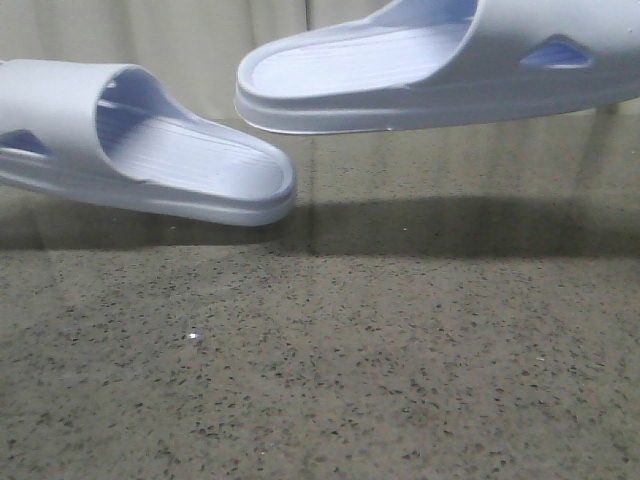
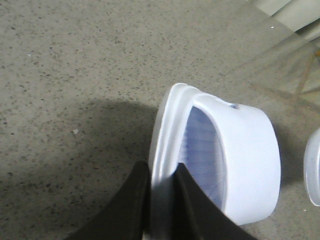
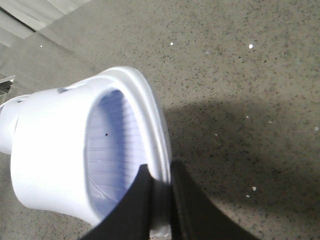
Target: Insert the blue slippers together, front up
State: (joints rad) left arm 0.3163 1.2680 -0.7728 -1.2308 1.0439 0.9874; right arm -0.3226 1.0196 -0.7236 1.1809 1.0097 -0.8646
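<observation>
Two pale blue slippers hang in the air over the table, their rounded ends pointing at each other. The left slipper point(image 1: 150, 150) is lower and tilts down to the right. The right slipper point(image 1: 430, 65) is higher and roughly level. Neither gripper shows in the front view. In the left wrist view my left gripper point(image 2: 161, 172) is shut on the sole edge of the left slipper point(image 2: 245, 155); the other slipper's edge point(image 2: 312, 170) shows beside it. In the right wrist view my right gripper point(image 3: 159, 172) is shut on the sole edge of the right slipper point(image 3: 50, 145).
The speckled grey-brown tabletop point(image 1: 400, 380) lies below both slippers and carries their shadows. A small white speck point(image 1: 194, 338) lies on it. A pale curtain point(image 1: 200, 40) hangs behind the table's far edge.
</observation>
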